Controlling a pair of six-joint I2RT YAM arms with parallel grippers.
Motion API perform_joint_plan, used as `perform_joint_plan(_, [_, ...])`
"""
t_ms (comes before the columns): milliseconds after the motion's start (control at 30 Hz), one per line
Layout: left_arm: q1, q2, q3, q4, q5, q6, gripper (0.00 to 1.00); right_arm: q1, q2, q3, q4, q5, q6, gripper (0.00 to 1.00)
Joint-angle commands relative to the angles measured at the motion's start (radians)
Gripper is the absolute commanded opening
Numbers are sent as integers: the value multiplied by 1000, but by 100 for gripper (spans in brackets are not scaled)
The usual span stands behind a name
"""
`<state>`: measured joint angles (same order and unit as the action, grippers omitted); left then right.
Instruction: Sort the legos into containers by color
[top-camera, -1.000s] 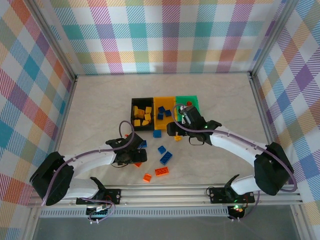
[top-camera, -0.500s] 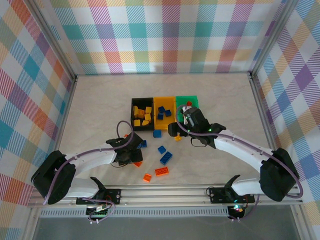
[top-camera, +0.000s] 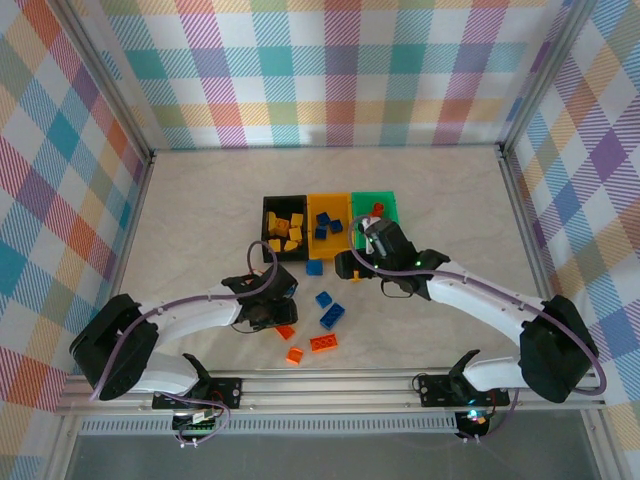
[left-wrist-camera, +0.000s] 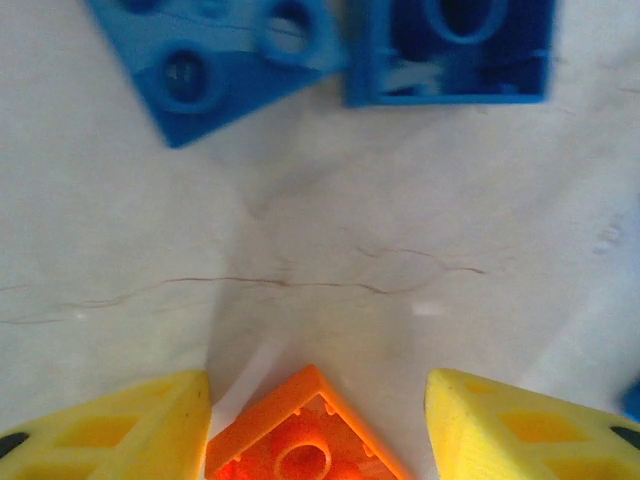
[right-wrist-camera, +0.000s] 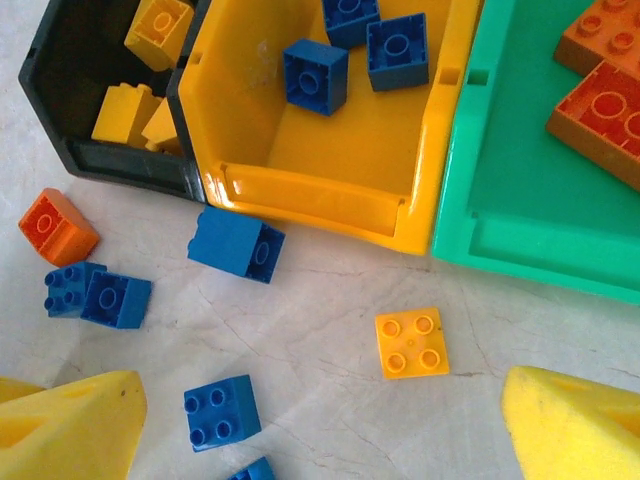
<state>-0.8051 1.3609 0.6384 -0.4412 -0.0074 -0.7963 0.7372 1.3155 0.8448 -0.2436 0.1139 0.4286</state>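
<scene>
Two claws. The left gripper (left-wrist-camera: 318, 425) has narrowed to half-open around an orange lego (left-wrist-camera: 298, 448), touching it on one side, nothing clamped yet; blue legos (left-wrist-camera: 230, 70) lie just ahead. The right gripper (right-wrist-camera: 320, 420) hangs wide and empty, containers (right-wrist-camera: 310, 215) ahead. A pickup seems under way.

Two white arms with black joint housings, left arm (top-camera: 195, 322) and right arm (top-camera: 480, 297), pale lilac cable (top-camera: 185, 305) looping along each, black base brackets (top-camera: 205, 386) bolted on the aluminium rail (top-camera: 330, 382), wedge-shaped yellow finger pads (left-wrist-camera: 110, 430) with dark recesses.
</scene>
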Motion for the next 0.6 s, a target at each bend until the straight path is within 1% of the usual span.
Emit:
perform_joint_plan(0, [-29,-5,36,21,103,5,65,27,-25,-7,4,-26,-25,92])
perform_joint_plan(100, [-4,-107,51,-84,21,15,82,78,-14,5,-15,-28,-42,92])
perform_joint_plan(167, [32,-207,39,-148,-26,14,93,138,13,17,-23,-27,-35,92])
perform_joint_plan(200, [41,-253,30,-176,-52,13,98,166,31,24,-24,-28,-28,92])
perform_joint_plan(233, [58,-308,20,-206,-83,11,100,203,61,41,-29,-26,-19,92])
perform_joint_plan(367, [129,-473,-3,-290,-139,7,100,343,214,135,-45,-20,20,91])
perform_joint_plan(433, [155,-525,-5,-319,-159,5,100,407,318,200,-65,10,24,91])
perform_joint_plan(567, [184,-586,0,-352,-172,18,100,478,482,308,-95,63,27,91])
